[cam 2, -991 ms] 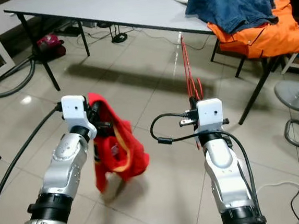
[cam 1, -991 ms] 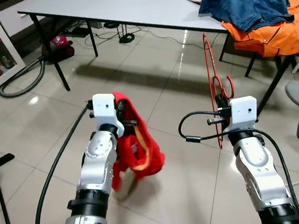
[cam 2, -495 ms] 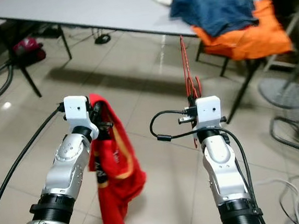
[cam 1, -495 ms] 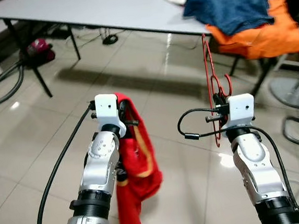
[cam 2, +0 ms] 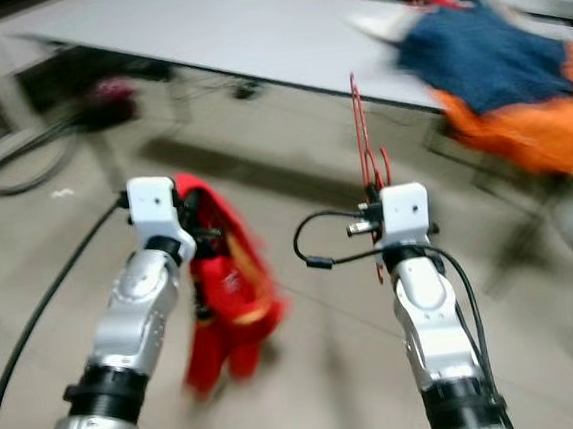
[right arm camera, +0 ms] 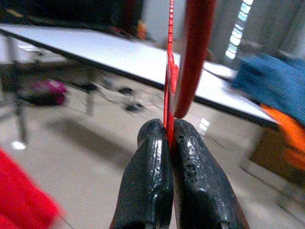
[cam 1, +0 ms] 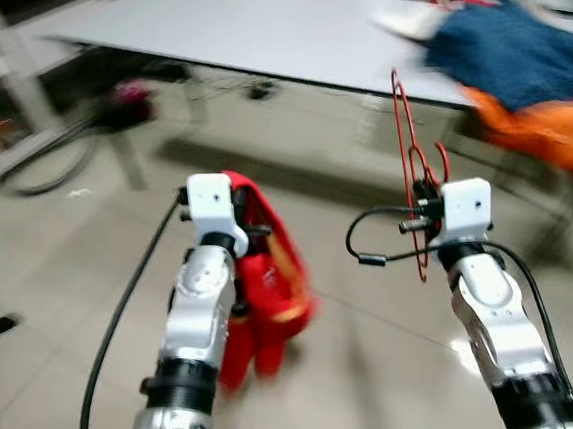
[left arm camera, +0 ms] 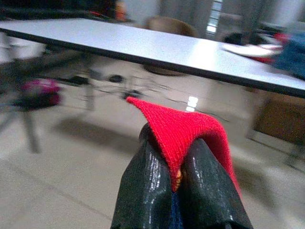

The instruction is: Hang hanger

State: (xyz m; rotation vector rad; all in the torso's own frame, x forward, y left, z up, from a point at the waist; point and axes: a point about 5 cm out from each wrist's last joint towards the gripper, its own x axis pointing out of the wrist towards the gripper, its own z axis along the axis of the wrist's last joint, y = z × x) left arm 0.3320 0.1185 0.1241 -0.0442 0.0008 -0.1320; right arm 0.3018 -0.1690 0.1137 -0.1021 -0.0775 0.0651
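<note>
While the head views are blurred, the left gripper [left arm camera: 178, 164] at centre-left pinches a red garment [cam 1: 267, 276]; at centre-right, the right gripper [right arm camera: 169, 138] clamps the upright red hanger [cam 1: 410, 164] below the white table [cam 1: 281, 34].

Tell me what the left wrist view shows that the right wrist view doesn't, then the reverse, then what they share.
The left wrist view has the left pincer shut on a fold of the red garment. The right wrist view has the right pincer shut on the thin red hanger, which stands up from the fingertips, and the orange clothing beside the blue. Both share the long white table, the blue clothing lying on it, and the tiled floor.
</note>
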